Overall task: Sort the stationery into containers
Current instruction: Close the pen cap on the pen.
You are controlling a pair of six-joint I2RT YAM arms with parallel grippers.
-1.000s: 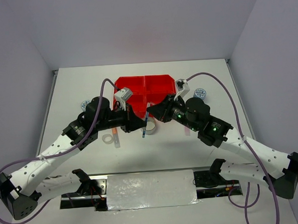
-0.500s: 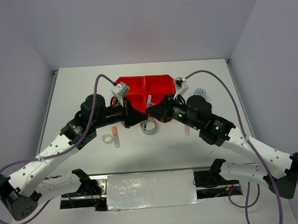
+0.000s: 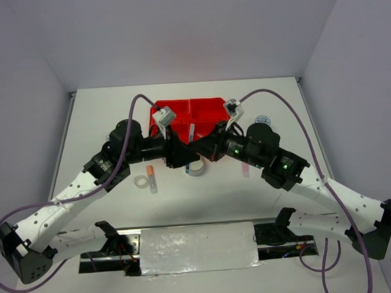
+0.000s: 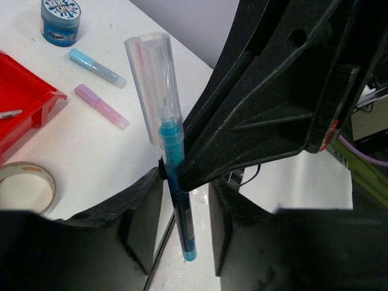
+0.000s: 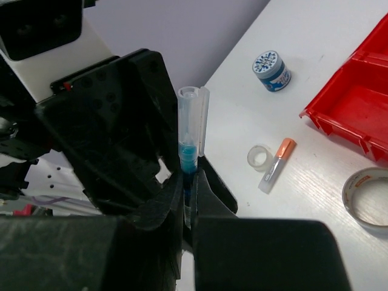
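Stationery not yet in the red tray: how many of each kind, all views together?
Tape rings: 2, a grey ring and a small clear ring
Blue rolls: 2
Flat sticks: 2, a pink stick and a blue stick
Orange-capped stick: 1
Blue pen: 1, held upright in the air
Total: 8

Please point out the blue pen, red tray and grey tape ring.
blue pen (image 4: pixel 171 144): left wrist view, barrel.
red tray (image 3: pixel 207 110): top external view, compartment floor.
grey tape ring (image 5: pixel 350 197): right wrist view, band.
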